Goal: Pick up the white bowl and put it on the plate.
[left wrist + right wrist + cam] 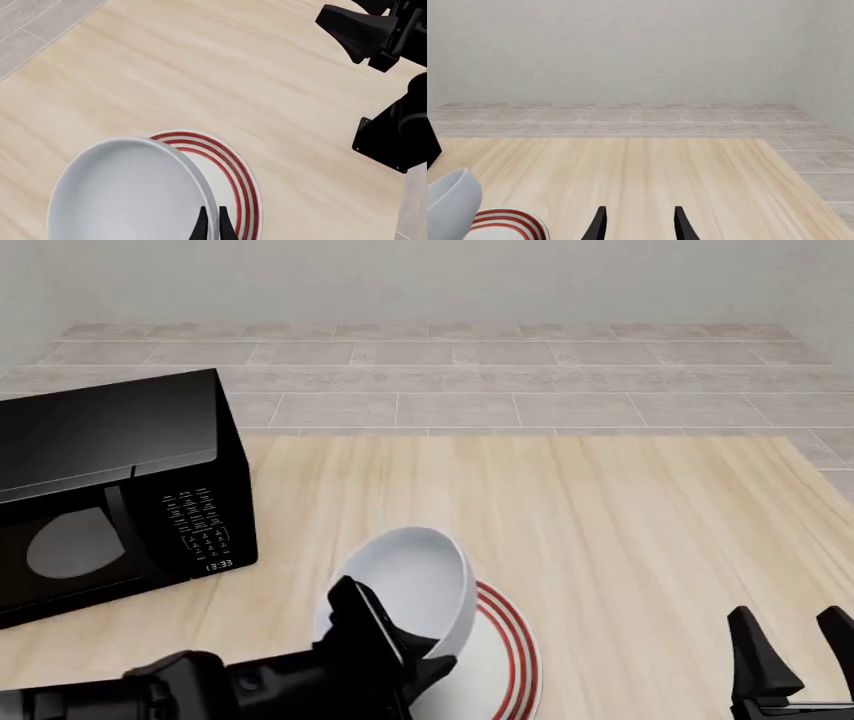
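The white bowl (pixel 414 585) hangs tilted over the red-ringed plate (pixel 514 660) near the table's front, held by its rim. My left gripper (pixel 434 665) is shut on that rim; in the left wrist view its fingertips (pixel 199 227) pinch the edge of the bowl (pixel 127 195) with the plate (pixel 233 170) showing beneath and beside it. My right gripper (pixel 790 640) stands open at the front right, apart from both, with nothing between its fingers. The right wrist view catches the bowl (pixel 450 205) and the plate (pixel 504 222) at its edge, and the right gripper (pixel 637 222).
A black microwave (pixel 114 490) stands on the table's left side, door closed. Grey tiled floor (pixel 441 380) lies beyond the far table edge. The right arm (pixel 393 125) shows dark at the edge of the left wrist view.
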